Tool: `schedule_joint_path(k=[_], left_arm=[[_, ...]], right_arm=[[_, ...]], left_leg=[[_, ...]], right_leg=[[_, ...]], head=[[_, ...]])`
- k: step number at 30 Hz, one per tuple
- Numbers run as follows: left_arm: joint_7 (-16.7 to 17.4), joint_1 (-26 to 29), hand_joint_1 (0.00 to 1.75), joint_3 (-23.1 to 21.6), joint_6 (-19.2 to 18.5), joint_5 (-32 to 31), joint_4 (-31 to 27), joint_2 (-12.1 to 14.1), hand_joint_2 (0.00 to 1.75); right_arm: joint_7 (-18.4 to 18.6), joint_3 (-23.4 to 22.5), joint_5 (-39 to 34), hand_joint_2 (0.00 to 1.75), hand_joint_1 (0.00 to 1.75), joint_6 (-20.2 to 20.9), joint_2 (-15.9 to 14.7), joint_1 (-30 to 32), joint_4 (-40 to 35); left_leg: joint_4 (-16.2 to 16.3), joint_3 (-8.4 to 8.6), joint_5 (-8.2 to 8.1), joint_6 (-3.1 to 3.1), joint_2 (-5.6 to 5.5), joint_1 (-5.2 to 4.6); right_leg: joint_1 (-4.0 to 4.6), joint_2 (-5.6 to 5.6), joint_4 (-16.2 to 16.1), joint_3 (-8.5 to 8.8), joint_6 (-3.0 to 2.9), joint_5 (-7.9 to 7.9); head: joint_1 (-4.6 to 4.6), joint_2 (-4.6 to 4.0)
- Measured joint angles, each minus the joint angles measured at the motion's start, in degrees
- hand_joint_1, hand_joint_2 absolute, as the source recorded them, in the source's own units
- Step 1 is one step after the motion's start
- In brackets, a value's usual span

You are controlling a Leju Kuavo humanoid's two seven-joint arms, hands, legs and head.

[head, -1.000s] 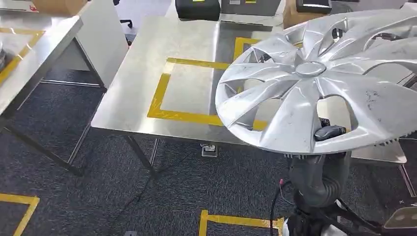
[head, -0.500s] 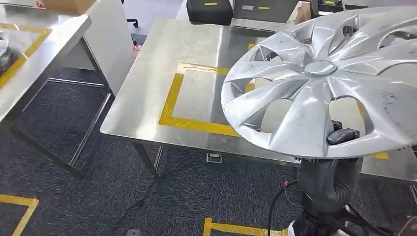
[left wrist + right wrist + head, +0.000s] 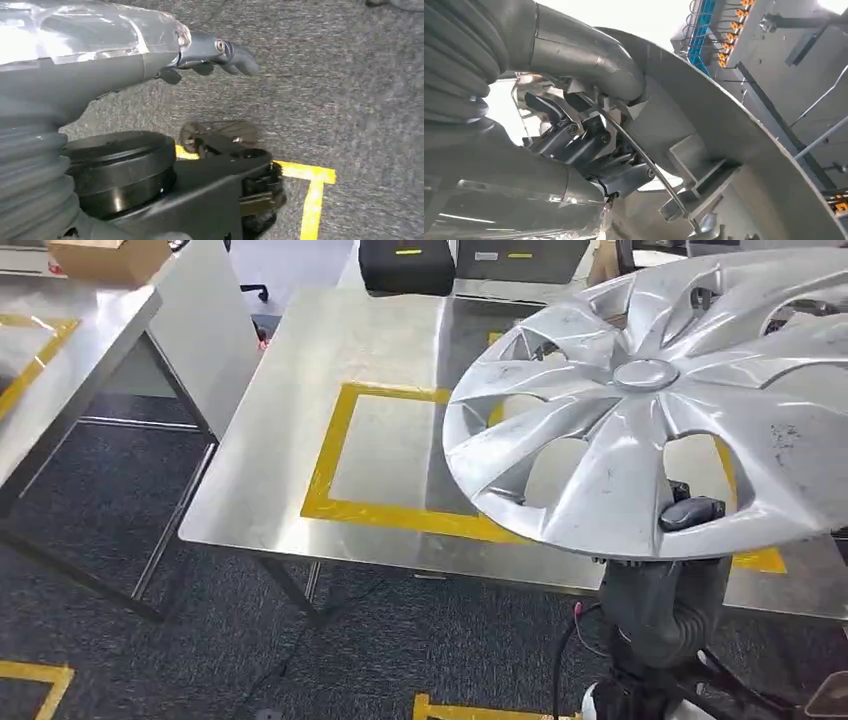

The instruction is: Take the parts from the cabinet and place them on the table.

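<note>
The right hand (image 3: 589,150) has dark grey fingers behind a grey ribbed cover and silver arm tube, and the left hand (image 3: 210,55) has dark fingers and a shiny silver wrap.

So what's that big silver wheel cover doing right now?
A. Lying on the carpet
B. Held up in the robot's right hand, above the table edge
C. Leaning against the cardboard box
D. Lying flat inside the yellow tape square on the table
B: the wheel cover sits raised on the right hand, whose dark fingers poke through a gap near its rim, while the yellow tape square on the table holds nothing.
</note>
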Motion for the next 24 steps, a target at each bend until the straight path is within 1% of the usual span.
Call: schedule_joint_path(k=[1,2,3,4,5,6,7,8,9,10,11,12,13,14,15,16,17,18,19,20,21,22,23,24], left_arm=[[-0.1,0.0,0.00,0.0,0.0,0.0,0.0,0.0,1.75],[-0.1,0.0,0.00,0.0,0.0,0.0,0.0,-0.1,1.75],[-0.3,0.0,0.00,0.0,0.0,0.0,0.0,0.0,1.75],[-0.3,0.0,0.00,0.0,0.0,0.0,0.0,0.0,1.75],[-0.3,0.1,0.00,0.0,0.0,0.1,0.0,0.0,1.75],[-0.3,0.1,0.00,0.0,-0.1,0.1,0.0,0.0,1.75],[-0.3,0.1,0.00,0.0,-0.1,0.1,0.0,-0.2,1.75],[-0.2,0.1,0.00,0.0,-0.1,0.1,0.0,-0.2,1.75],[-0.2,0.0,0.00,0.0,-0.1,0.1,0.0,-0.2,1.75],[0.0,0.0,0.00,0.0,-0.1,0.2,0.0,-0.2,1.75],[0.0,0.0,0.00,0.0,-0.2,0.2,0.0,-0.1,1.75],[0.1,0.1,0.00,0.0,-0.3,0.2,0.0,-0.1,1.75],[0.1,0.1,0.00,0.0,-0.3,0.2,0.0,-0.1,1.75],[0.1,0.1,0.00,0.0,-0.3,0.3,0.0,-0.1,1.75],[0.1,0.0,0.00,0.0,-0.3,0.3,0.0,-0.1,1.75],[0.1,0.0,0.00,0.0,-0.3,0.3,0.0,-0.2,1.75],[0.1,0.0,0.00,0.0,-0.3,0.3,0.0,-0.2,1.75],[0.2,-0.2,0.00,0.0,-0.3,0.2,0.0,-0.3,1.75],[0.2,-0.2,0.00,0.0,-0.3,0.3,0.0,-0.3,1.75],[0.2,-0.2,0.00,0.0,-0.3,0.3,0.0,-0.5,1.75],[0.2,-0.2,0.00,0.0,-0.4,0.3,0.0,-0.5,1.75],[0.2,-0.3,0.00,0.0,-0.4,0.3,0.0,-0.5,1.75],[0.2,-0.3,0.00,0.0,-0.4,0.3,0.0,-0.5,1.75],[0.0,-0.3,0.00,0.0,-0.4,0.3,0.0,-0.5,1.75]], right_arm=[[0.0,0.0,0.0,1.75,1.75,0.0,0.0,0.0,0.0],[0.0,0.0,0.0,1.75,1.75,0.1,0.0,-0.1,0.1],[0.1,0.0,0.1,1.75,1.75,0.2,0.0,-0.6,0.0],[0.1,0.0,0.1,1.75,1.75,0.3,0.0,-0.8,0.0],[0.3,0.0,0.1,1.75,1.75,0.3,0.0,-0.9,0.1],[0.4,0.0,0.1,1.75,1.75,0.4,0.0,-0.9,0.1],[0.5,0.0,0.0,1.75,1.75,0.4,0.0,-0.9,0.1],[0.5,0.0,0.1,1.75,1.75,0.5,0.0,-1.0,0.0],[0.5,0.0,0.1,1.75,1.75,0.5,0.0,-1.0,0.1],[0.5,0.0,0.1,1.75,1.75,0.5,0.0,-1.0,0.1],[0.5,0.0,0.1,1.75,1.75,0.5,0.0,-1.0,0.1],[0.5,0.0,0.1,1.75,1.75,0.6,0.0,-1.0,0.1],[0.5,0.0,0.1,1.75,1.75,0.6,0.0,-1.0,0.1],[0.5,0.0,0.1,1.75,1.75,0.6,0.0,-1.0,0.2],[0.5,0.0,0.1,1.75,1.75,0.5,0.0,-0.9,0.3],[0.5,0.0,0.1,1.75,1.75,0.6,0.0,-0.9,0.2],[0.5,0.0,0.1,1.75,1.75,0.6,0.0,-1.0,0.2],[0.5,0.0,0.1,1.75,1.75,0.6,0.0,-0.9,0.3],[0.5,0.0,0.1,1.75,1.75,0.6,0.0,-1.0,0.2],[0.5,0.0,0.1,1.75,1.75,0.6,0.0,-0.9,0.2],[0.5,0.0,0.1,1.75,1.75,0.6,0.0,-0.9,0.3],[0.5,0.0,0.1,1.75,1.75,0.6,0.0,-0.8,0.2],[0.5,0.0,0.1,1.75,1.75,0.6,0.1,-0.7,0.3],[0.5,0.0,0.1,1.75,1.75,0.6,0.1,-0.7,0.3]], left_leg=[[-4.8,1.47,3.46,-0.14,0.18,0.22],[-4.6,1.92,2.00,-0.09,0.36,-0.11],[-6.9,3.18,1.27,0.33,0.44,0.00],[-6.6,3.05,0.78,1.38,0.41,-0.20],[-6.7,3.10,0.57,1.64,0.44,-0.36],[-6.8,3.12,0.41,1.92,0.38,-0.31],[-7.0,3.60,0.29,2.17,0.33,0.09],[-7.0,4.00,0.01,2.58,0.38,0.18],[-7.1,4.37,-0.31,2.91,0.44,0.18],[-7.1,4.67,-0.62,3.05,0.57,0.17],[-7.1,4.97,-0.95,3.05,0.69,0.15],[-7.1,5.40,-1.31,3.03,0.73,0.13],[-7.1,5.96,-1.73,2.98,0.75,0.13],[-7.1,6.62,-2.18,2.92,0.73,0.08],[-7.1,7.35,-2.62,2.87,0.67,-0.01],[-7.1,8.02,-3.04,2.78,0.65,-0.12],[-7.3,8.15,-3.43,2.74,0.66,0.03],[-7.5,8.38,-3.56,2.44,0.54,-0.22],[-7.8,8.28,-3.48,2.07,0.47,0.10],[-7.9,8.26,-3.48,1.77,0.48,0.12],[-8.5,8.36,-3.41,1.50,0.55,0.13],[-8.8,8.72,-3.58,1.03,0.53,-0.16],[-8.2,8.63,-3.94,0.87,0.22,-0.08],[-6.0,7.52,-4.94,0.72,-0.16,-0.09]], right_leg=[[-0.13,0.02,0.5,0.66,0.41,-0.87],[0.00,0.08,0.8,0.65,0.85,-1.52],[0.17,0.30,1.6,0.54,1.26,-2.20],[0.16,0.30,1.5,0.37,1.46,-2.06],[0.08,0.30,1.3,0.42,1.46,-2.10],[0.02,0.27,1.2,0.63,1.64,-2.31],[0.01,0.25,1.4,0.61,1.92,-2.86],[0.00,0.24,3.2,0.10,2.28,-3.61],[-0.11,0.24,7.0,-1.76,2.62,-5.15],[-0.23,0.22,11.8,-4.41,2.87,-7.08],[-0.30,0.22,16.5,-7.31,3.01,-8.60],[-0.29,0.22,19.9,-9.76,3.01,-8.92],[-0.29,0.23,20.4,-10.92,2.84,-7.52],[-0.27,0.23,18.2,-10.72,2.51,-4.65],[-0.15,0.28,13.9,-9.65,2.01,-0.90],[0.03,0.34,9.0,-8.28,1.35,2.78],[0.41,0.52,5.8,-7.23,0.60,4.21],[0.64,0.47,5.7,-6.85,0.15,3.76],[0.87,0.29,4.6,-6.49,-0.13,3.44],[0.96,0.28,4.2,-6.48,-0.38,3.08],[0.99,0.28,3.7,-6.31,-0.71,2.67],[0.63,0.20,1.6,-5.15,-0.90,2.46],[0.32,-0.18,0.5,-4.15,-0.47,2.74],[0.23,-0.22,0.0,-3.59,-0.57,2.79]], head=[[-0.13,0.00],[-0.26,0.00],[-0.50,0.00],[-0.44,0.00],[0.14,0.00],[0.09,0.00],[0.04,0.00],[0.51,0.00],[0.96,0.00],[1.25,0.00],[1.40,0.00],[1.46,0.00],[1.60,0.00],[1.77,0.00],[1.88,0.00],[1.97,0.00],[1.99,0.00],[1.64,0.00],[2.01,0.00],[2.10,0.00],[2.21,0.00],[2.27,0.00],[2.10,0.00],[1.66,0.00]])
